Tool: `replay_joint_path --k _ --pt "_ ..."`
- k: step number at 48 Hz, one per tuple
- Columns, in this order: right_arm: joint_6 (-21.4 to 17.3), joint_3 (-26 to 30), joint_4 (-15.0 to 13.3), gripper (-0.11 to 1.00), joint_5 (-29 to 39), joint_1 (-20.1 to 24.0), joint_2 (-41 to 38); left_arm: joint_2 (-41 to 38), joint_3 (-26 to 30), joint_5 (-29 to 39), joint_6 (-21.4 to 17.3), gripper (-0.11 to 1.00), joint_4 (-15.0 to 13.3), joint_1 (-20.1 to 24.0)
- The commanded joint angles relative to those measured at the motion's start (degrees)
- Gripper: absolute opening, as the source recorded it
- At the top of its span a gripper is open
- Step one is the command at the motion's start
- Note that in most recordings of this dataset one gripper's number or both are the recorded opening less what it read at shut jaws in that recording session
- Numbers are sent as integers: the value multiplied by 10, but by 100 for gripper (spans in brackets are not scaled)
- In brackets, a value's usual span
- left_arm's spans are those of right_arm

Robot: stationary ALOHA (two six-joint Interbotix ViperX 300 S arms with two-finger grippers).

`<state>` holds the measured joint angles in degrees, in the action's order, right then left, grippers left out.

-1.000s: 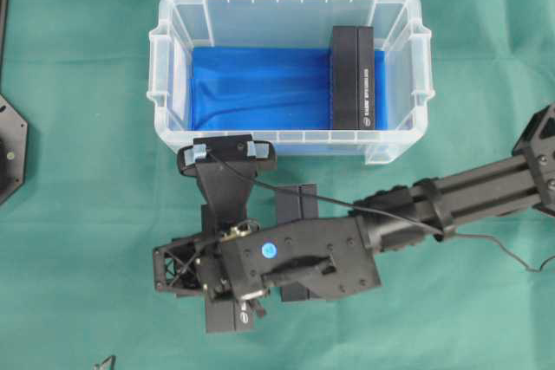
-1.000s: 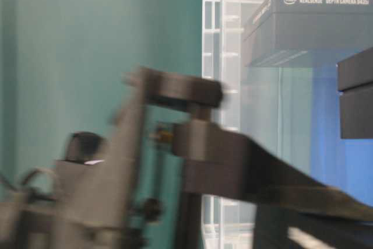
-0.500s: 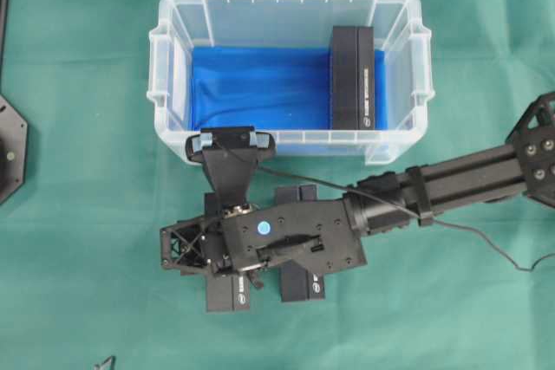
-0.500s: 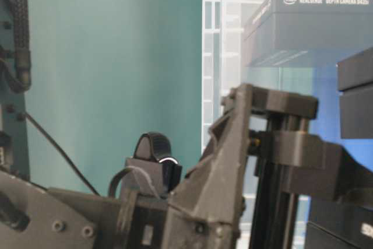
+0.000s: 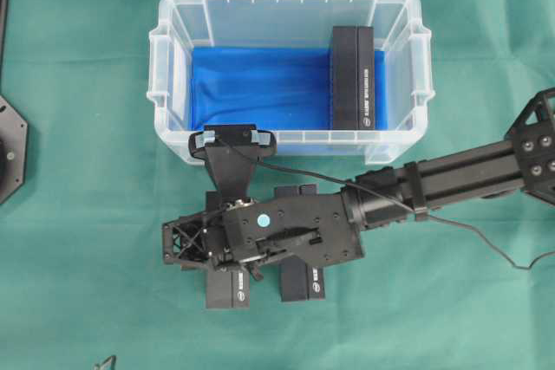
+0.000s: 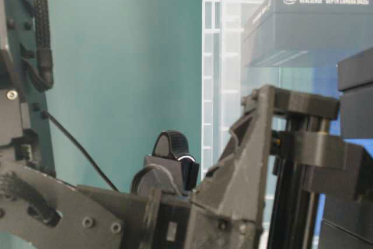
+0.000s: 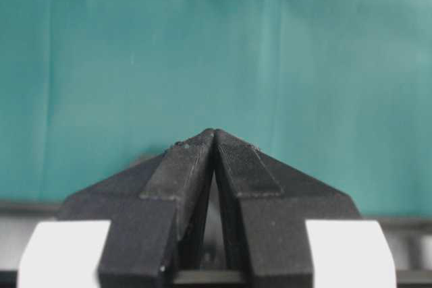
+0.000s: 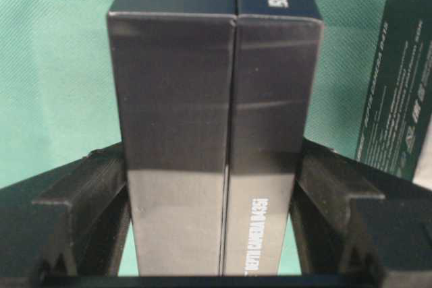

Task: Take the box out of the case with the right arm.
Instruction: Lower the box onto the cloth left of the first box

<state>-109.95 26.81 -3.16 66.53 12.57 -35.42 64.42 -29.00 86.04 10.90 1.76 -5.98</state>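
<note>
Green cloth covered the surface (image 5: 78, 240). Outside the case (image 5: 286, 6), the right gripper (image 8: 212, 187) clamped a black box (image 8: 209, 133), long side pointing toward the case. Left gripper (image 7: 214, 141) was together.

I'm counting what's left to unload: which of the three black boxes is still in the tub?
The black cardboard box standing on edge at the right end of the clear plastic tub. The other two black boxes lie on the green cloth under the right claw.
</note>
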Motion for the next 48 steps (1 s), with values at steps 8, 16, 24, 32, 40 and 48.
replay_joint_path --k 8,16,24,32,40,48 --pt "10 7 1 68 -4 0 17 -11 -4 -53 -13 2 3 3" --pt "12 8 0 76 0 -1 18 -12 -11 -83 -22 2 3 2" --pt "12 8 -1 89 10 -1 21 -30 -20 -101 -23 2 3 2" --pt "11 8 -4 88 27 -1 31 -54 -29 -105 -22 2 3 3" --pt "9 7 -4 88 37 -1 39 -57 -29 -107 -22 2 3 3" --pt "8 11 -4 88 38 -1 50 -48 -25 -114 -22 2 3 2"
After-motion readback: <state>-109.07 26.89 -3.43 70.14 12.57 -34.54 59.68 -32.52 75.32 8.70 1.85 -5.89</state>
